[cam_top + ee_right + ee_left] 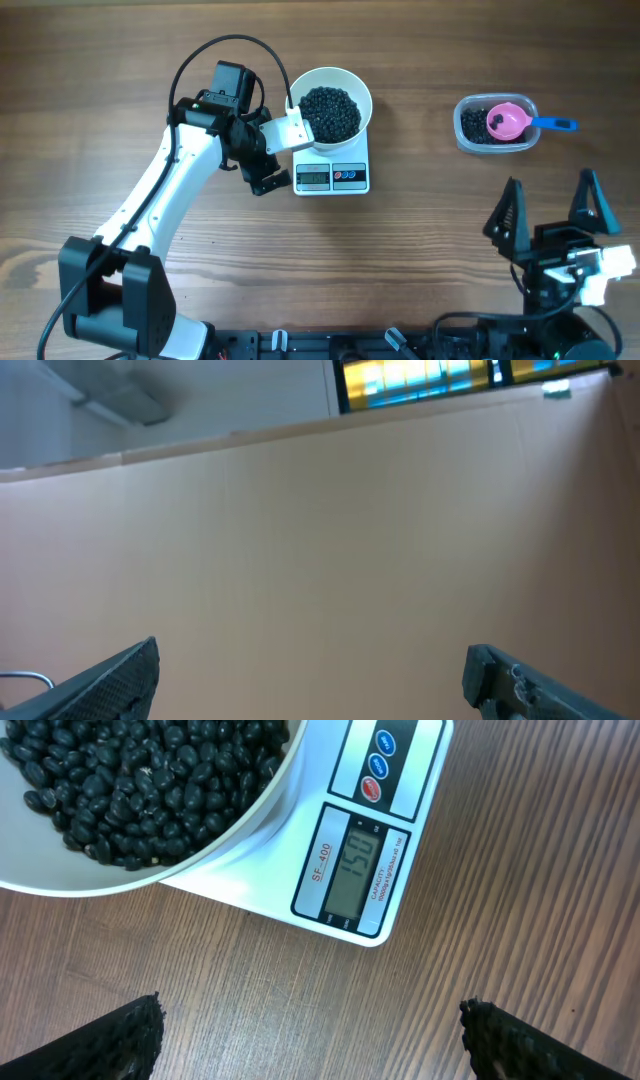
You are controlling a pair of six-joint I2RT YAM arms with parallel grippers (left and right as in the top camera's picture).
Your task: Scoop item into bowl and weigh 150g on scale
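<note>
On the scale (345,160), its display reading 150, sits the bowl (365,100) heaped with black beans (330,112); left fingers (125,1035) hover wide and empty just beside it; right fingers (508,215) wide, well apart; a nudge could shift the reading or spill beans.

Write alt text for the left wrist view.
The display on a white scale reads 150, with a white bowl of black beans sitting on it. Below, the open left gripper hovers over the wooden table.
</note>
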